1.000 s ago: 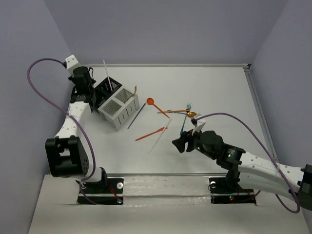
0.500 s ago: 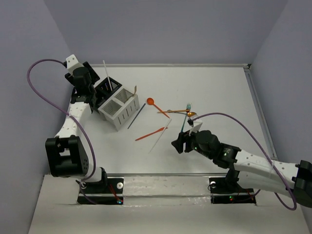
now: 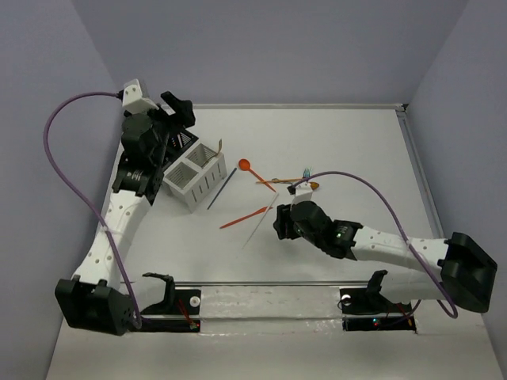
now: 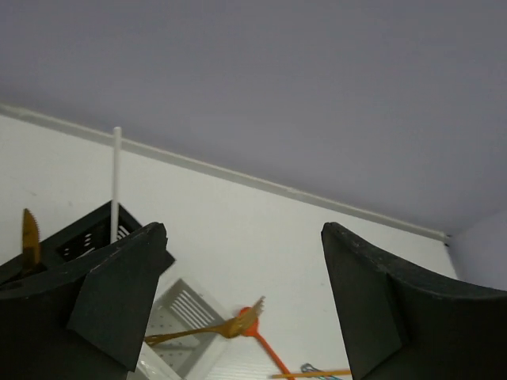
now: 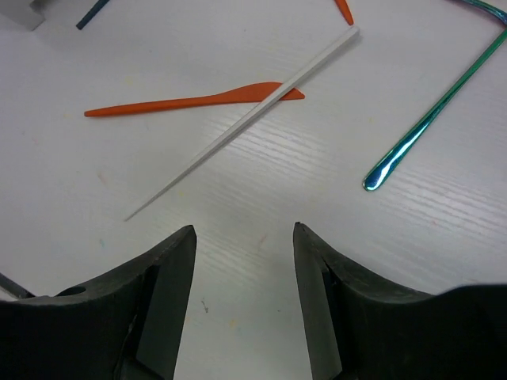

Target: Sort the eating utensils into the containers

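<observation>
Orange plastic shows plainest under my right wrist: an orange knife (image 5: 190, 101) lies flat on the white bench (image 5: 95, 182), and a white stick (image 5: 245, 119) lies across its blade end. My right end effector (image 5: 244, 237) hangs over bare bench beside the stick's thin tip, jaws partly apart and nothing between them. A teal utensil (image 5: 432, 119) lies to one side, with only its handle in that view because the head is cut off by the frame edge. From above my own arm hides most of it, and the gold and orange pieces crossed beside it are too tangled to tell apart. An orange spoon (image 3: 252, 172) lies with its handle crossing them.

My left end effector (image 4: 242, 237) is raised at the far left, jaws spread wide and gripping nothing. Below it stands the black caddy (image 4: 87, 237) – largely hidden by my arm from above – with an upright white rod (image 4: 116, 178) in it. A serrated gold knife (image 4: 30, 237) pokes up at the frame edge, its lower part behind my finger, so I cannot tell which slot it is in. The white caddy (image 3: 194, 178) stands against the black one and a gold fork (image 3: 212, 152) leans out of it. A dark stick (image 3: 222, 188) lies just beside it.
</observation>
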Available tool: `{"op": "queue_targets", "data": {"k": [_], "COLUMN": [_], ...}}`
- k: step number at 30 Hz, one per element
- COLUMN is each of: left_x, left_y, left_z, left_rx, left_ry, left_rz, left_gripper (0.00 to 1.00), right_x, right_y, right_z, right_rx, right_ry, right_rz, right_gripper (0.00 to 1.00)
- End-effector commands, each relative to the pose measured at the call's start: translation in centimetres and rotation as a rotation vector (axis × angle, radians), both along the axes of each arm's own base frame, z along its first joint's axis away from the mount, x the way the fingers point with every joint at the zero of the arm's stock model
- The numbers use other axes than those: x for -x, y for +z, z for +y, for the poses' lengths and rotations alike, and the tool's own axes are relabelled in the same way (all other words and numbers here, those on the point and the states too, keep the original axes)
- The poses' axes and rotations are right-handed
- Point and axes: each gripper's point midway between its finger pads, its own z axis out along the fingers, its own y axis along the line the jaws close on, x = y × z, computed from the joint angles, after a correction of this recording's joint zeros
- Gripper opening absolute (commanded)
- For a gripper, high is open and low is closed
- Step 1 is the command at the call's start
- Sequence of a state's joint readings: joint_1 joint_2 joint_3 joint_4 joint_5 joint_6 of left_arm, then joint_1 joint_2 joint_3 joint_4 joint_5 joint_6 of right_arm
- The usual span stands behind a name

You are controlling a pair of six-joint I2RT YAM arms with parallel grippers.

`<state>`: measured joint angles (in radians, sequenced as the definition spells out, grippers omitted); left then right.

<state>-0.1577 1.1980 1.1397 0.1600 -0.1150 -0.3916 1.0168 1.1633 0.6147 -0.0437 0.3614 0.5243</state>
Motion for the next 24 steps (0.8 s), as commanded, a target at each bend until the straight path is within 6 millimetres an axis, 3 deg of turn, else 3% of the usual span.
{"op": "queue_targets", "data": {"k": [1, 2, 4, 8, 11, 16, 18, 24], "left_x": [5.8, 5.9, 8.4, 11.9, 14.7, 15.6, 15.6, 15.8], "left_y": [4.9, 3.8, 2.9, 0.2, -3.0, -6.3, -6.2, -6.5], "left_z": [-3.7, -4.2, -5.7, -6.9, -7.3, -6.2, -6.3, -7.1], "left_rx": [0.078, 0.079, 0.072, 0.036, 0.018, 0.016, 0.009, 0.009], "left_ry": [-0.214, -0.244, -0.344, -0.459, -0.525, -0.471, -0.476, -0.531], "left_rz": [-0.131, -0.106, -0.103, -0.072, -0.052, -0.018, -0.016, -0.006], "left_gripper": [0.91, 0.91, 0.91, 0.93, 0.93, 0.94, 0.94, 0.93], "right_x": [-1.7, -2.0, -2.6, -3.5, -4.0, -4.9, -5.1, -5.7], "right_y": [0.1, -0.1, -1.1, -2.5, -3.6, -4.7, -5.9, -6.7], "right_z": [1.3, 1.6, 2.2, 3.1, 4.0, 6.0, 6.6, 8.0], "right_rx": [0.025, 0.036, 0.079, 0.131, 0.154, 0.170, 0.192, 0.197], "right_ry": [-0.074, -0.077, -0.087, -0.107, -0.109, -0.109, -0.103, -0.113], "right_rz": [0.003, 0.008, 0.024, 0.042, 0.061, 0.091, 0.114, 0.137], "right_gripper": [0.56, 0.56, 0.55, 0.55, 0.55, 0.54, 0.54, 0.53]}}
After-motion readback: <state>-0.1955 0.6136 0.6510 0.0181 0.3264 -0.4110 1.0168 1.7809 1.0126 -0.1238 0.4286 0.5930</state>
